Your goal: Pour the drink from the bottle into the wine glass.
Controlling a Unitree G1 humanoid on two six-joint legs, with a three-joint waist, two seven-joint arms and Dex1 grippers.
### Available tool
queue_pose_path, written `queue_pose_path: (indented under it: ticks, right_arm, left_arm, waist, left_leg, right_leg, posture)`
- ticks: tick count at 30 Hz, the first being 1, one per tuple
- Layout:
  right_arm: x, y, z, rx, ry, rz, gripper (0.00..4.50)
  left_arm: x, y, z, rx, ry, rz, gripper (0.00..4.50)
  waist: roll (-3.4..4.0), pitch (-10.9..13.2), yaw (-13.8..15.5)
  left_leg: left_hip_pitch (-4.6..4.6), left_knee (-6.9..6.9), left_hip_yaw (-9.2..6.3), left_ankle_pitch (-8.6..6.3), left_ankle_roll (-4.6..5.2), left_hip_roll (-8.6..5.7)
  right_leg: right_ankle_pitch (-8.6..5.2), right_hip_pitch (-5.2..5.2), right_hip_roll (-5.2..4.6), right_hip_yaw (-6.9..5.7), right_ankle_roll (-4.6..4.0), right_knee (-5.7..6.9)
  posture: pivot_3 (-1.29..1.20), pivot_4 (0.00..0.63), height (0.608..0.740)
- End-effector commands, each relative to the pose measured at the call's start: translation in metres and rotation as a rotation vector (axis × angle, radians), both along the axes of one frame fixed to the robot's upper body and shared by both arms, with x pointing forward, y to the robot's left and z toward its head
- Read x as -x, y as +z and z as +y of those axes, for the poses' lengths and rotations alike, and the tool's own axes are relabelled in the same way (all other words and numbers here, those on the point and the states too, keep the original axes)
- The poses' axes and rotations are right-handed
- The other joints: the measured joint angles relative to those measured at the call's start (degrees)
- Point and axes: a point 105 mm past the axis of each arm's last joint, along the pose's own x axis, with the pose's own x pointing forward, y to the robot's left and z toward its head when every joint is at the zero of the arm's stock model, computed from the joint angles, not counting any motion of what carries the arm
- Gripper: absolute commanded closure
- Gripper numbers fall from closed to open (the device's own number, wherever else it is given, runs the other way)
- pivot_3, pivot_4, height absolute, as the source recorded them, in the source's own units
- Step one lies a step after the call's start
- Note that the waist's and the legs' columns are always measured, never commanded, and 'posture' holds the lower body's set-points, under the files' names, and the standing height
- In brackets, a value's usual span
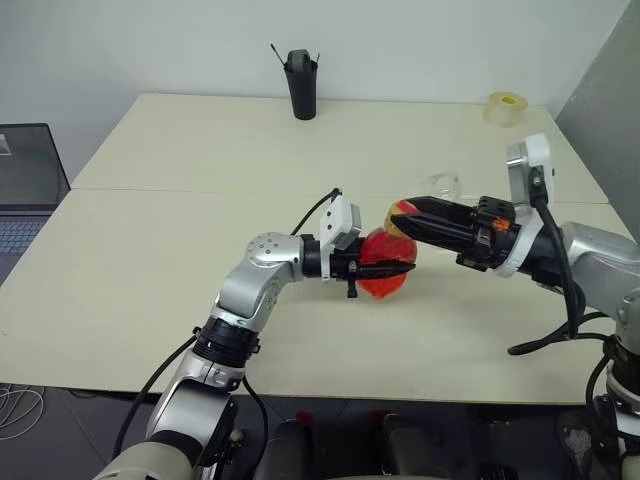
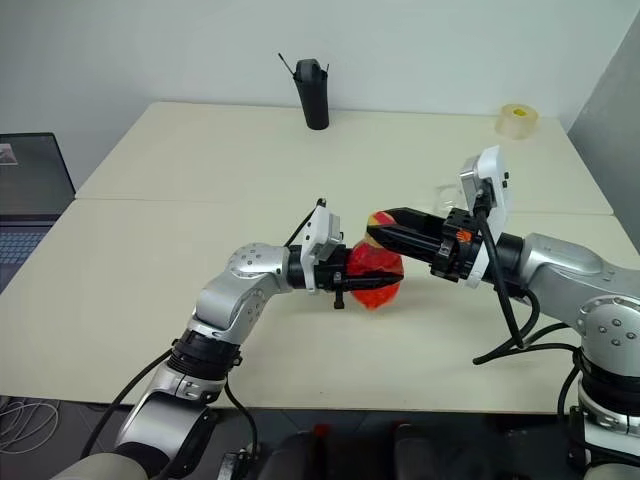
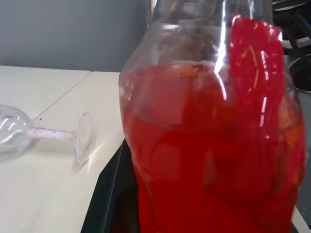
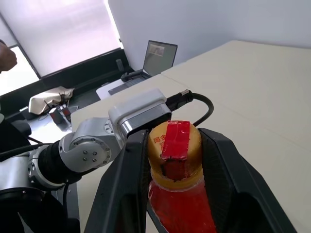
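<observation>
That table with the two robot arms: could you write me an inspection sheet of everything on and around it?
Surface: pale table, a seam across it.
Job's things: bottle of red drink held above the table, yellow cap on; wine glass lying on its side.
Clutter: black cup and tape roll at the far edge.
End effectors: left end effector shut on the bottle's body; right end effector closed around the cap.
Cables: black cables along both arms.
Surroundings: laptop beside the table, white wall behind.
</observation>
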Motion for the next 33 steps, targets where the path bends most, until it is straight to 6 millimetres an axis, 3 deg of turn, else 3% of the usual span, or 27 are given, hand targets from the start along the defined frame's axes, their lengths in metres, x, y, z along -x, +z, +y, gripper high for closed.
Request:
queue_pose_path:
  ticks: [1, 7, 14, 17, 21, 24, 26, 33]
  right_arm:
    - [0.002, 0.032, -0.022, -0.039, -0.101, -0.160, 3.27]
    - [0.004, 0.019, -0.020, 0.215, -0.108, -0.199, 3.28]
    - [0.012, -0.017, -0.015, 0.483, 0.123, -0.209, 3.31]
    - [0.009, -0.020, -0.018, 0.523, 0.201, -0.228, 3.32]
    - [0.000, -0.008, -0.019, 0.527, 0.237, -0.276, 3.32]
    - [-0.008, 0.010, -0.028, 0.446, 0.147, -0.293, 3.32]
    - [-0.011, 0.010, -0.040, 0.428, 0.059, -0.271, 3.32]
    - [0.008, -0.031, -0.092, 0.338, -0.343, -0.074, 3.32]
  left_arm:
    - [-0.002, 0.002, 0.007, 0.005, 0.012, -0.016, 3.21]
    - [-0.001, 0.002, 0.007, -0.001, 0.004, -0.015, 3.26]
    - [-0.001, 0.001, 0.004, -0.008, -0.012, -0.007, 3.32]
    - [-0.001, 0.002, 0.003, -0.007, -0.018, -0.008, 3.36]
    - [-0.001, 0.002, 0.003, -0.002, -0.012, -0.012, 3.36]
    - [-0.003, 0.002, 0.006, -0.001, 0.008, -0.019, 3.37]
    - [-0.005, 0.002, 0.007, -0.006, 0.020, -0.030, 3.46]
    - [-0.006, 0.001, 0.007, -0.004, 0.020, -0.048, 3.49]
  waist:
    - [0.00, 0.0, 0.0]
    - [0.01, 0.0, 0.0]
    - [0.02, 0.0, 0.0]
    - [0.02, 0.0, 0.0]
    - [0.02, 0.0, 0.1]
    - [0.01, 0.0, 0.1]
    - [0.01, 0.0, 0.2]
    - [0.01, 0.0, 1.6]
  left_leg:
    - [0.00, 0.00, 0.00, 0.00, 0.00, 0.00]
    - [0.00, 0.00, 0.01, 0.00, 0.01, -0.01]
    - [0.03, 0.00, 0.05, -0.01, 0.02, -0.01]
    - [0.05, -0.01, 0.05, -0.01, 0.02, 0.00]
    - [0.05, 0.02, 0.09, -0.01, 0.01, -0.01]
    - [0.04, 0.01, 0.03, 0.00, 0.00, 0.03]
    - [0.04, 0.01, 0.04, 0.00, 0.00, 0.01]
    - [-0.08, 0.01, 0.01, 0.00, -0.01, -0.02]
  right_leg:
    - [0.00, 0.00, 0.00, 0.00, 0.00, 0.00]
    - [0.00, 0.00, 0.01, -0.01, 0.00, -0.03]
    - [0.00, 0.00, 0.04, -0.06, 0.01, -0.06]
    - [0.00, 0.00, 0.07, -0.05, 0.01, -0.04]
    - [0.00, 0.00, 0.02, -0.06, 0.01, -0.05]
    - [0.00, 0.00, 0.02, -0.04, 0.00, -0.05]
    - [0.00, 0.00, 0.00, -0.02, 0.00, -0.04]
    - [0.00, 0.03, -0.05, -0.01, 0.01, -0.10]
  posture:
    - [0.00, 0.150, 0.740]
    - [0.00, 0.150, 0.740]
    - [0.00, 0.150, 0.740]
    - [0.00, 0.150, 0.740]
    - [0.00, 0.150, 0.740]
    - [0.00, 0.150, 0.740]
    - [0.00, 0.150, 0.740]
    - [0.00, 0.150, 0.740]
